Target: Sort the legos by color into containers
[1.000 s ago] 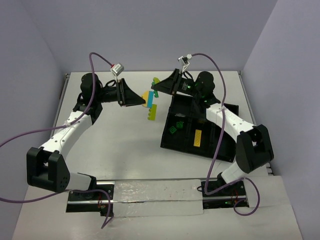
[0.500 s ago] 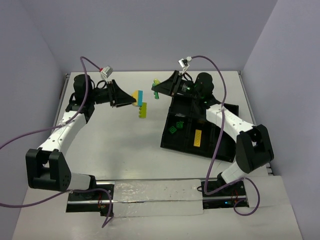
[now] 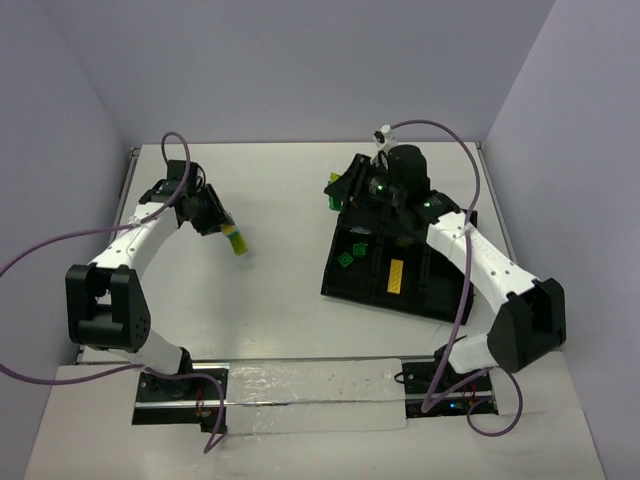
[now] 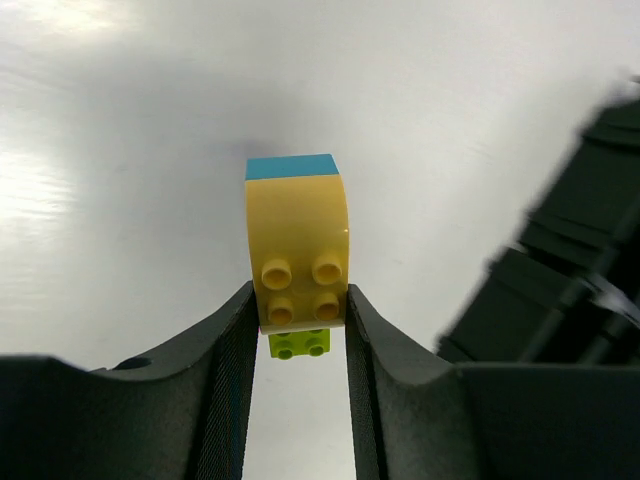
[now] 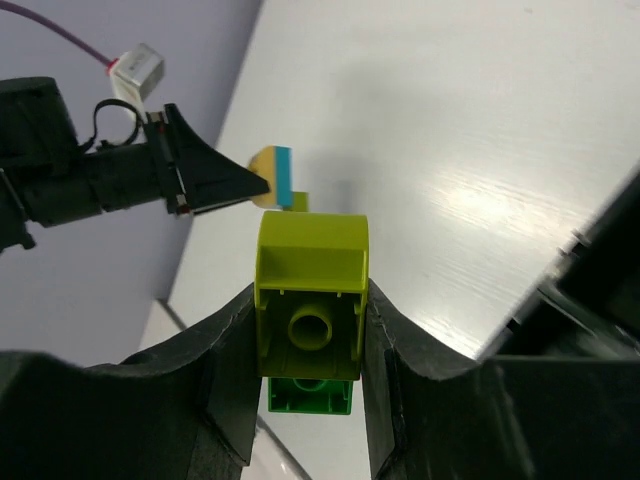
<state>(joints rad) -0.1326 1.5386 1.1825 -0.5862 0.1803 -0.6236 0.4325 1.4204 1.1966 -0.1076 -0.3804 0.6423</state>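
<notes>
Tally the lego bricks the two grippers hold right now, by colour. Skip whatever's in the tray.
Lime: 2, studded lime plastic brick in left gripper, hollow-bottomed lime plastic brick in right gripper
Yellow: 1, rounded yellow plastic brick, left gripper
Light blue: 1, light blue plastic brick, left gripper
Green: 1, green plastic brick, right gripper
Total: 5

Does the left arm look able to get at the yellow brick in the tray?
Probably not: the left end effector is shut on a yellow, blue and lime brick stack, well left of the black tray holding that yellow brick.
</notes>
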